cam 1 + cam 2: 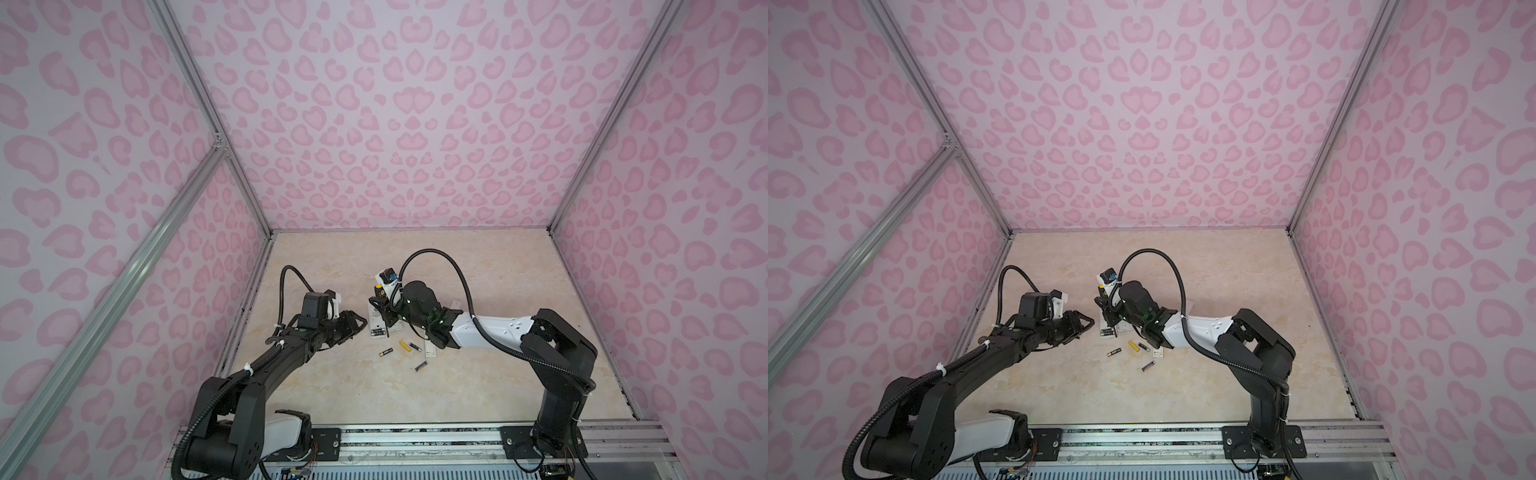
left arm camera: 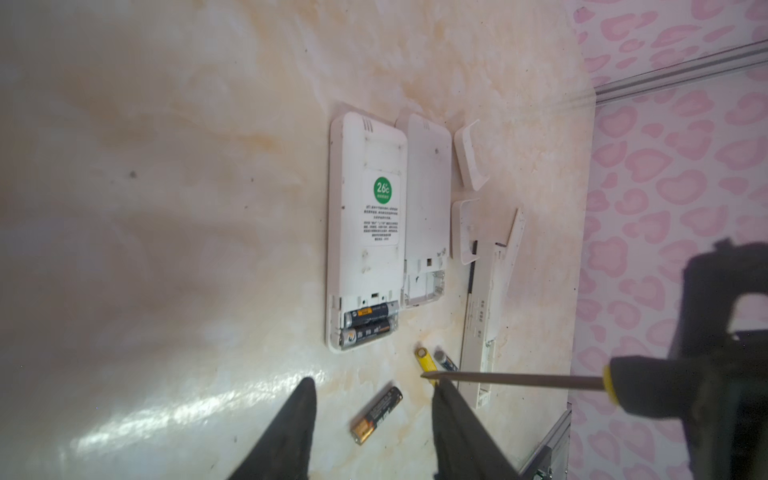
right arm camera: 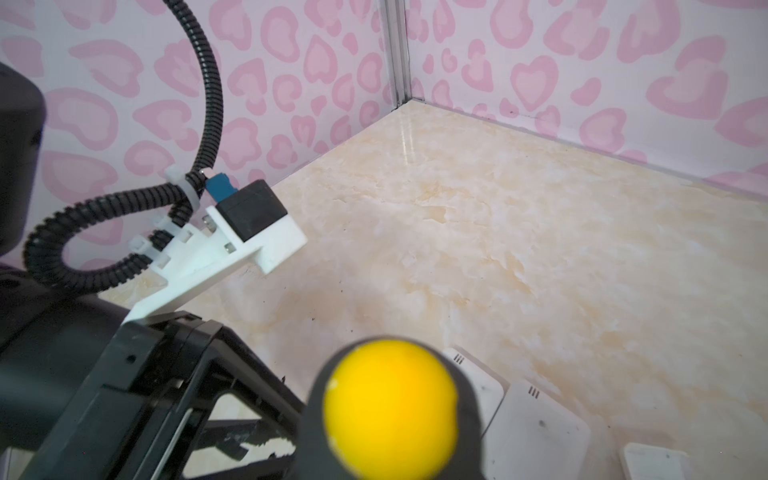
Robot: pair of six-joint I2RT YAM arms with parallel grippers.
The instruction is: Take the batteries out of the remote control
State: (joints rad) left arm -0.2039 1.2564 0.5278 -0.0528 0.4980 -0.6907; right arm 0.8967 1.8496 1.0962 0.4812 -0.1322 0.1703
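1. Fingers [image 2: 291, 428] of your left gripper [image 2: 374, 382] stand partly apart and grip nothing. I judge the gap is set for a cell's width.
2. Straight ahead of those fingertips lies the white remote [image 2: 365, 232], back up and cover off. Two batteries [image 2: 370, 322] sit in the end nearest the fingers, and they are your remaining work.
3. Between the fingers a black-and-gold cell [image 2: 377, 409] lies loose, and a yellow cell [image 2: 426, 359] lies just past one fingertip. Both look already unloaded.
4. Your right gripper [image 1: 388, 318] is clamped on the screwdriver [image 2: 511, 379]. Its tip hangs close by one left fingertip, probably kept ready for prying.
5. The tabletop [image 1: 457, 270] is glossy, marble-patterned beige, so expect cells to roll. Pink heart-print walls [image 1: 415, 104] close in three sides.
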